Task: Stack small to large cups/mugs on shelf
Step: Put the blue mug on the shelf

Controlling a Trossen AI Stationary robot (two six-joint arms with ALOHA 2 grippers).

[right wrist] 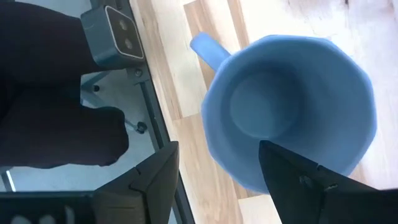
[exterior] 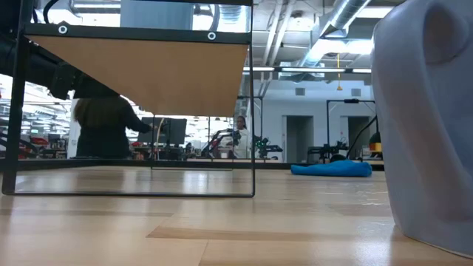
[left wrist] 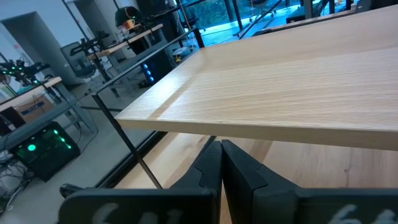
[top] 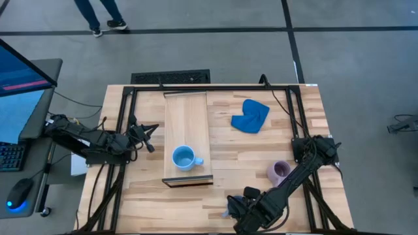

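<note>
Sky blue mug (top: 185, 158): seen upright on the shelf (top: 186, 117), near its dark-edged short end, with the handle turned towards the right arm's side
Shelf: a long pale board set lengthwise along the middle of the table (top: 150, 209); in the low view it is shown raised above the tabletop on a thin black frame (exterior: 251, 111)
Slate blue mug (right wrist: 292, 106): placed upright at the table's front edge, well apart from the shelf; its open mouth and its handle are seen from above in the right wrist view, and in the low view its pale wall fills the right side
Lilac mug (top: 279, 171): found upright on the tabletop between the shelf and the right arm's base, beside the arm
Right gripper (right wrist: 217, 149): held over the slate blue mug with its fingers (right wrist: 152, 177) spread wide; one finger is seen outside the mug's wall on the handle side and the other over the opening; contact with the wall cannot be told
Left gripper (top: 149, 134): kept just beside the shelf's long edge on the left arm's side, fingers pressed together with nothing between them
Blue cloth (top: 251, 115): left crumpled on the table, beside the shelf's far half
Person (exterior: 103, 125): seen beyond the table in the low view, dark-clothed
</note>
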